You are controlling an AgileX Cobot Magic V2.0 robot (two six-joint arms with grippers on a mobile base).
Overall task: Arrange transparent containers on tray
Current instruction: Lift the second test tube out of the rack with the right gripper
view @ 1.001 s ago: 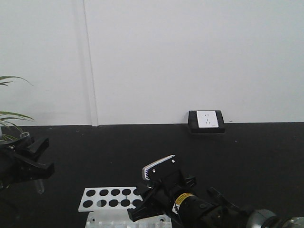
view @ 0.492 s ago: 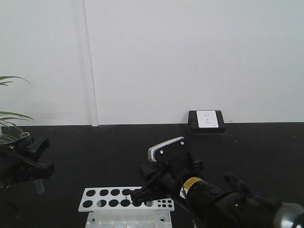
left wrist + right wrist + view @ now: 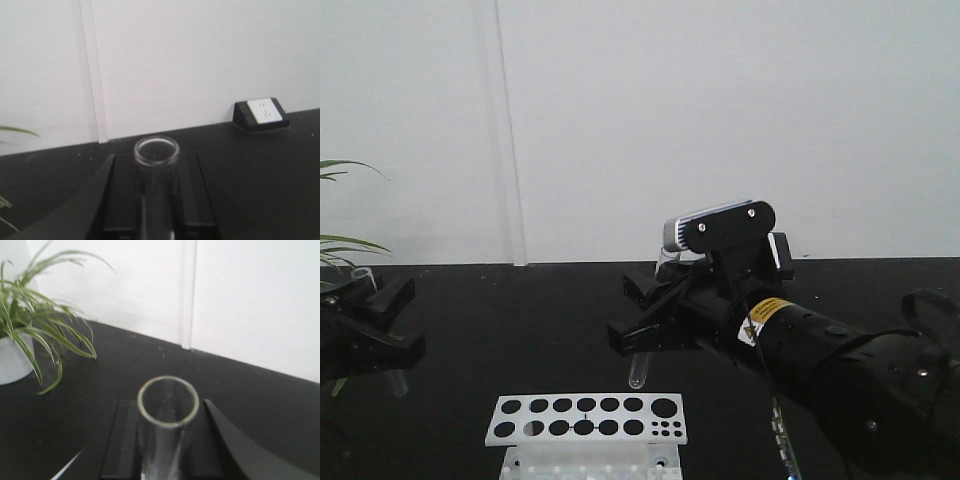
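A white perforated tube rack (image 3: 585, 418) sits at about 7 o'clock in the front view, on a black tabletop (image 3: 520, 300); it has two rows of large round holes and a cluster of small ones at its right end. A vertical white strip (image 3: 508, 130) runs down the pale wall at 10 o'clock. In the left wrist view, a black-framed wall socket (image 3: 261, 111) sits at 3 o'clock. In the right wrist view, a spider plant (image 3: 45, 325) in a white pot (image 3: 12, 360) stands at 9 o'clock.

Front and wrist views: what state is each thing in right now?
Left gripper: shut on the left test tube.
Left test tube: held near upright, mouth up, empty.
Right gripper: shut on the right test tube.
Right test tube: held near upright, mouth up, empty.
Tube rack: visible holes empty.
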